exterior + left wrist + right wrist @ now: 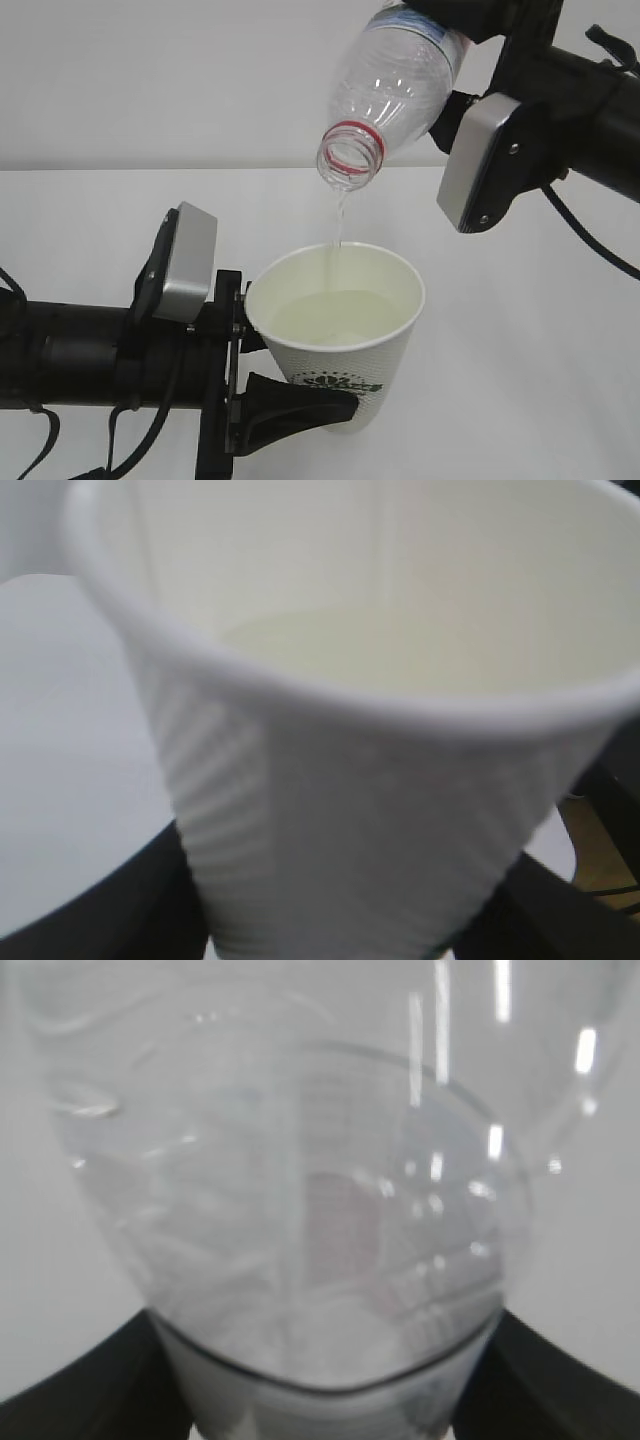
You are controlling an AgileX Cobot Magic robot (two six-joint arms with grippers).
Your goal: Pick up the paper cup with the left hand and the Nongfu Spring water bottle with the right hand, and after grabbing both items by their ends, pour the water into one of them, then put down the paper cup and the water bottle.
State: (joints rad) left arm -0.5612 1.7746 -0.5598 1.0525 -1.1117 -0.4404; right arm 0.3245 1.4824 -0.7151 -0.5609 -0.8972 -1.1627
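White surface and pale wall frame the pour. Right hand, part open, clamps the clear ribbed Nongfu Spring water bottle by its base, neck tilted down, high at centre. Left hand, part open, grips the dimpled paper cup low, beneath. A thin stream of water falls; cup looks well filled, so righting the bottle comes next.

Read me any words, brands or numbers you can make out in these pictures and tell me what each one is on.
Nothing can be read.
Paper cup: a dark round logo with a line of print low on its wall, too small and partly hidden to read.
Water bottle: only a blurred edge of its label shows at the top of the exterior view; no letters can be made out.
Wrist views: no text visible.
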